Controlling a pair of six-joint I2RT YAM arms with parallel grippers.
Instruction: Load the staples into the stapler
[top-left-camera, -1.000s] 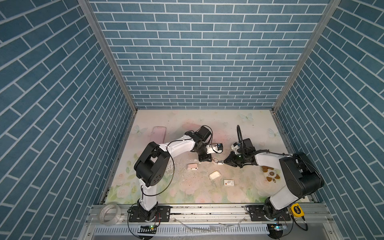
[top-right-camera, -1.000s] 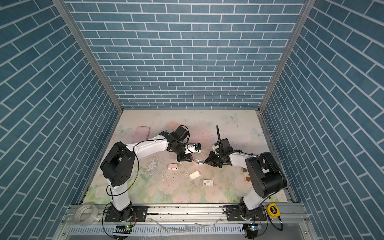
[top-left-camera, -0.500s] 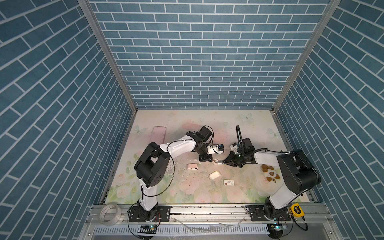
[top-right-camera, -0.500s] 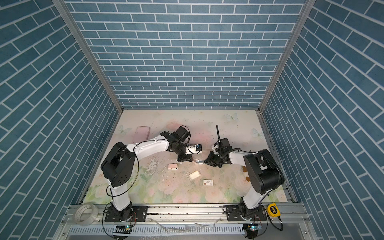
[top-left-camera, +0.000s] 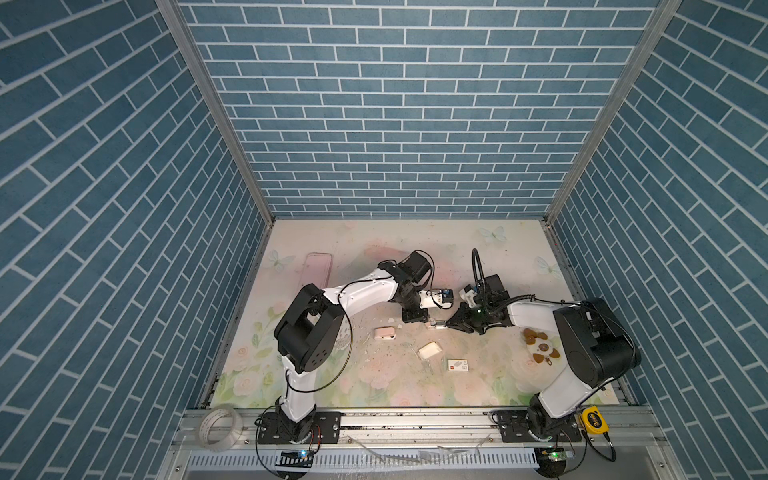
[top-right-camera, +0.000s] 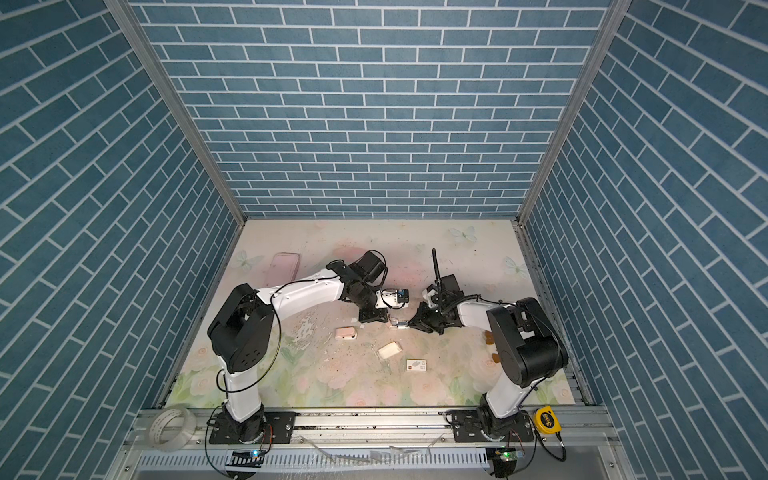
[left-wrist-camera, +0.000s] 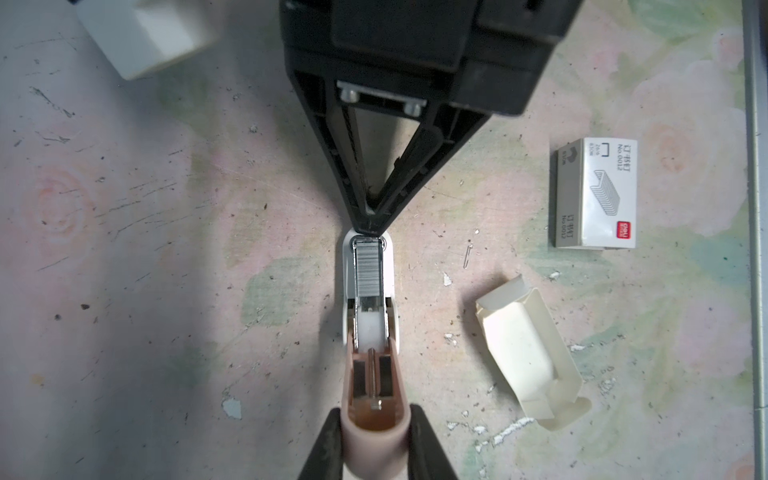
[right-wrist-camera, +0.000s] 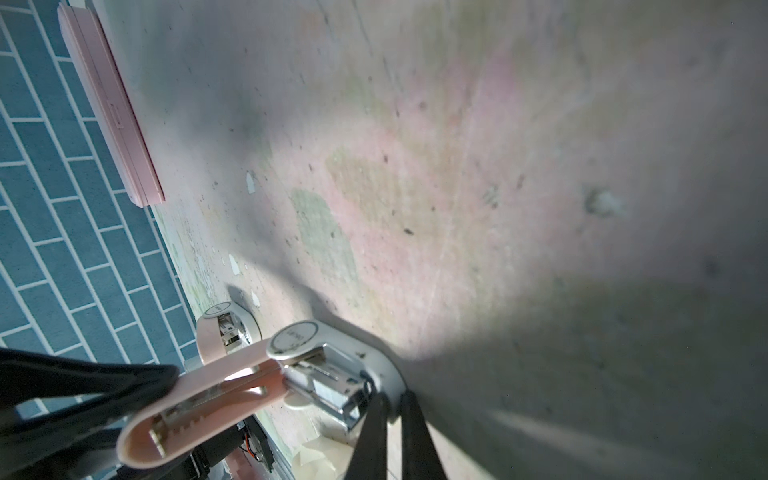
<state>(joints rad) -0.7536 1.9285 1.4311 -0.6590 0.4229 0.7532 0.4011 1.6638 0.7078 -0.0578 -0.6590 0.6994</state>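
Note:
A small pink-and-white stapler (left-wrist-camera: 368, 299) lies open on the mat between the two arms, seen in both top views (top-left-camera: 434, 323) (top-right-camera: 399, 324). Its pink lid (left-wrist-camera: 374, 432) is swung up, and my left gripper (left-wrist-camera: 376, 440) is shut on the lid's sides. A grey strip of staples (left-wrist-camera: 368, 268) sits in the metal channel of the base. My right gripper (left-wrist-camera: 368, 226) is shut, nothing between its fingers (right-wrist-camera: 370, 432), and its tips rest against the front end of the channel (right-wrist-camera: 332, 386).
A second pink stapler (top-left-camera: 384, 332) lies left of the open one. A plain white card tray (left-wrist-camera: 528, 353) and a white staple sleeve with a red mark (left-wrist-camera: 594, 195) lie nearer the front. A pink case (top-left-camera: 318, 268) is at the back left, brown trinkets (top-left-camera: 540, 349) at the right.
Both grippers stay at the stapler. The right arm's elbow has shifted very slightly; the left arm has moved slightly to the right.

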